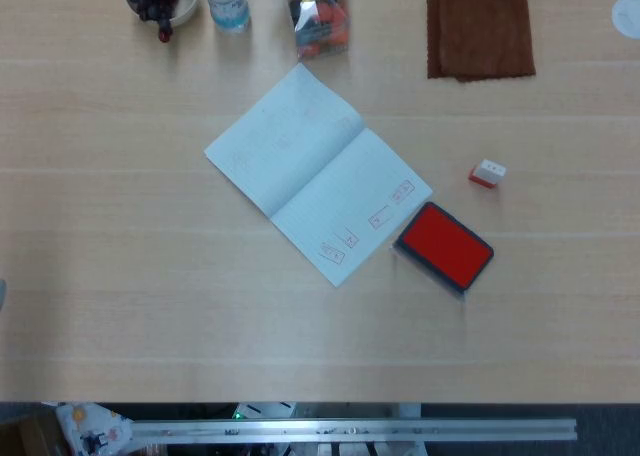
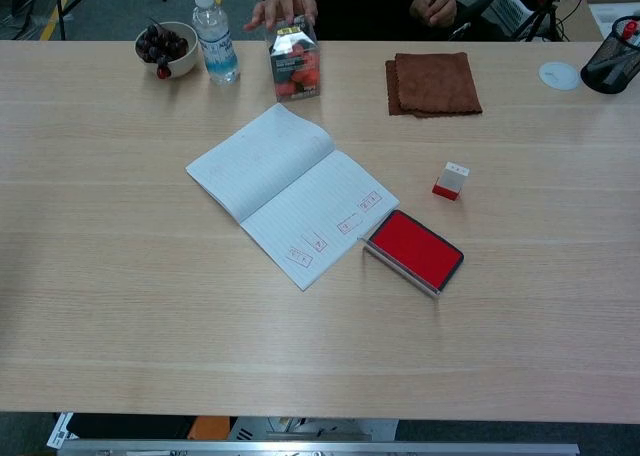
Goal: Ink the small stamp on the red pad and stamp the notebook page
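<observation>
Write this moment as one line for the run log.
hands: neither in view | small stamp: on table, untouched | red pad: open, beside notebook | page: several red marks near its edge | step: not started

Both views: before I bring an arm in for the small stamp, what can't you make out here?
- Either robot hand: in neither view, so their state is unknown.
- Stamp marks on the notebook: red outlines show along the lower page edge, too small to read in both views.
- Small stamp: its face is turned from both cameras, so inking can't be told.
- Red pad: open, but ink wetness can't be judged.
- Bowl: cut by the head view's top edge.
</observation>
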